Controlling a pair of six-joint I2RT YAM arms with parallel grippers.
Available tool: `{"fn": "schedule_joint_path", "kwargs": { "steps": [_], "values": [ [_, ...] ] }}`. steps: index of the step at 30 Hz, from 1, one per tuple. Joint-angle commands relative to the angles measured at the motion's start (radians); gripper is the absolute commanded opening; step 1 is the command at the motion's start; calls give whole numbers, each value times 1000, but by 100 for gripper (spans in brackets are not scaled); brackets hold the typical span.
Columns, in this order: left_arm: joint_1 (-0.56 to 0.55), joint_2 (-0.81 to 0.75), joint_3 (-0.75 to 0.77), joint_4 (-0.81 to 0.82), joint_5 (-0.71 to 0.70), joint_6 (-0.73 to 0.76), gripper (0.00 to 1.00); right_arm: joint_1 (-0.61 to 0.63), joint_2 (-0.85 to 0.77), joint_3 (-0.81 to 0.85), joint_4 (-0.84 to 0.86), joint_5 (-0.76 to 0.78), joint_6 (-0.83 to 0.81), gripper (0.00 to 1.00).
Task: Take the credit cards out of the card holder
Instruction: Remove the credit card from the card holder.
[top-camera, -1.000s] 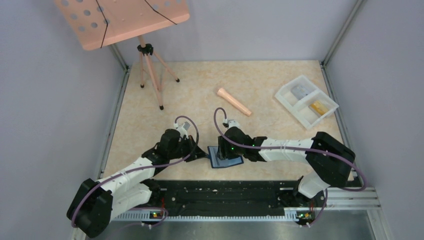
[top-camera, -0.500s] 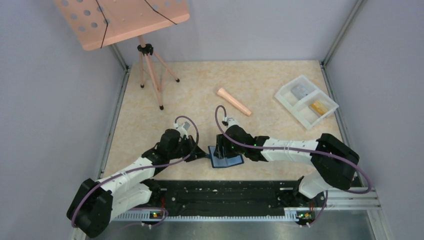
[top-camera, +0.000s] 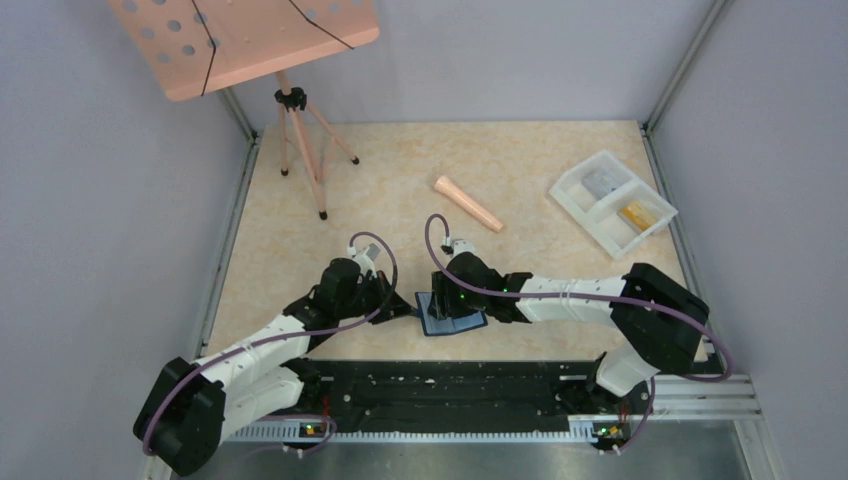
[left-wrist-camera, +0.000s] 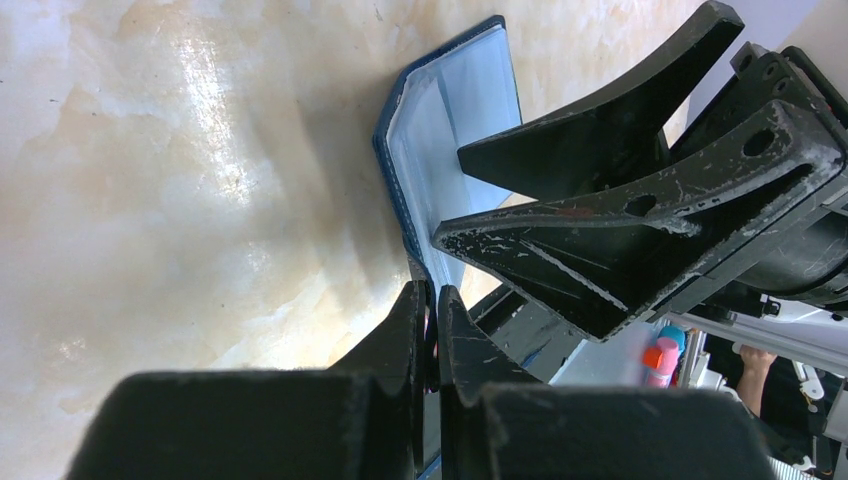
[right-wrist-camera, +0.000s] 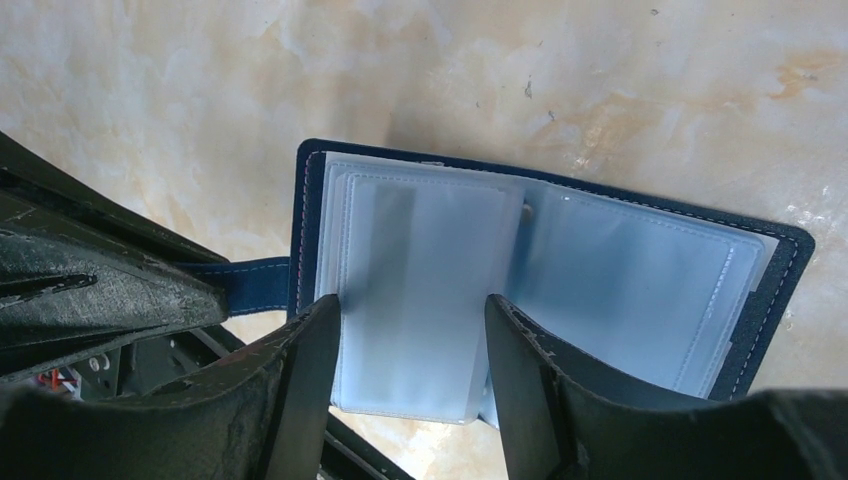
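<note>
From above, the open holder (top-camera: 462, 322) lies at 6 o'clock on the surface (top-camera: 400, 180), with the left tool (top-camera: 410, 311) at its 9 o'clock and the right tool (top-camera: 445, 304) over it. Left wrist: the fingers are together at the holder's edge. Right wrist: the fingers are apart, straddling the clear sleeves (right-wrist-camera: 420, 250). The navy tab (right-wrist-camera: 255, 283) runs toward 9 o'clock into the left tool, which is clamped on it.

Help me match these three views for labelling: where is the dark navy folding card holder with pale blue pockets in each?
Top external: dark navy folding card holder, lower centre, just right of the left gripper.
Left wrist: upper centre, pale lining showing.
Right wrist: centre, spread open.
Shared landmark: the left gripper shut on its closing tab.
</note>
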Motion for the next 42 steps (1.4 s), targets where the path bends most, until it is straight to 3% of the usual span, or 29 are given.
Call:
{"fn": "schedule_joint_path", "kwargs": {
  "steps": [1,14,23,26,34,42],
  "values": [
    [1,-23,-10,30,3,-2,0,16,-1,49,-37,57,-10,51],
    [1,-32,-10,17,-3,-2,0,16,-68,57,-174,210,-41,50],
    [0,-46,-7,6,-6,-2,0,-5,-211,70,-336,373,-60,50],
    [1,-43,-8,14,-5,-5,0,-5,-223,79,-292,313,-65,50],
    [-1,-48,-7,11,1,-6,0,-7,-159,8,46,0,-29,48],
    [-1,-63,-5,-2,-5,-3,0,-7,-74,27,58,-37,-22,51]
  ]
}}
